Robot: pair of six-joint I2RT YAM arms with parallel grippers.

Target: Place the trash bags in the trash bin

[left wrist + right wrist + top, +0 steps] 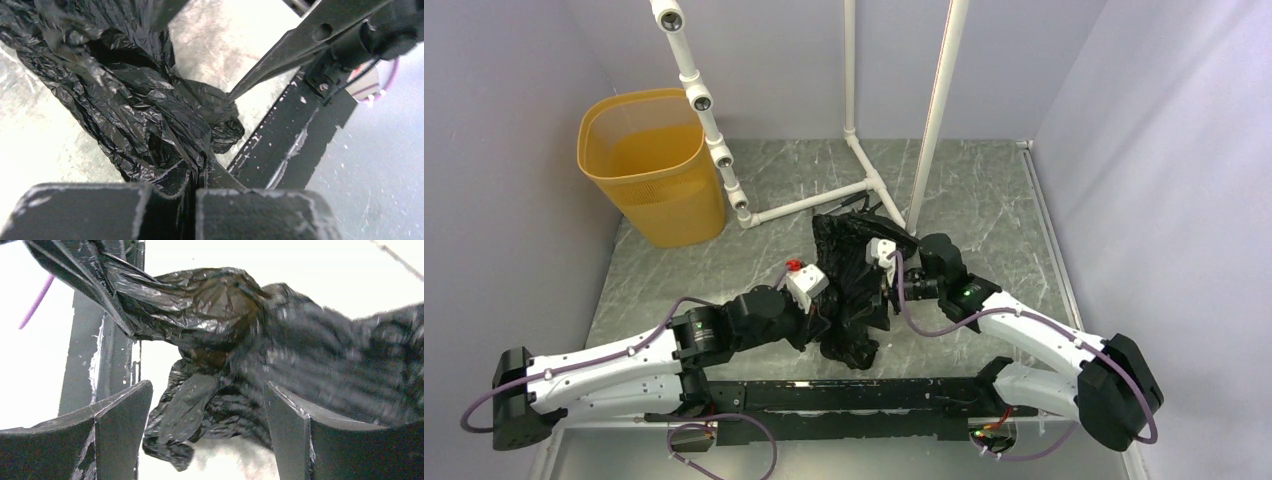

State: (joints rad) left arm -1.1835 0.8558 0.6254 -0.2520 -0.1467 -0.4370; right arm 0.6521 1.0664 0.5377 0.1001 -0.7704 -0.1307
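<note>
Table point(984, 190): grey marbled top, walled on three sides. All positions below are referenced to the trash bin point(652, 165).

Trash bin: yellow-orange, upright, mouth open upward, nothing visible inside. A white pipe frame point(724, 160) stood just beside the bin on its right, one jointed leg slanting close to the rim. Judgement: that leg narrows the approach from the right, so the drop probably has to come from above the rim.

Trash bag point(849, 290): one black glossy bag, bunched into a crumpled rope, well apart from the bin, to the right of it and nearer the arm bases. It hung between the two wrists. I could not tell whether its lower end touched the table.

Left fingers point(90, 212): pressed together with a fold of the bag pinched between them. This arm sat on the bin's side of the bag, so it looks like the carrier.

Right fingers point(120, 410): spread apart on the side of the bag away from the bin. Film hung between and beyond them, with nothing gripped. Judgement: placed to gather the loose bulk so it does not trail during transfer.

Task status: bag outside the bin, transfer not yet made.
</note>
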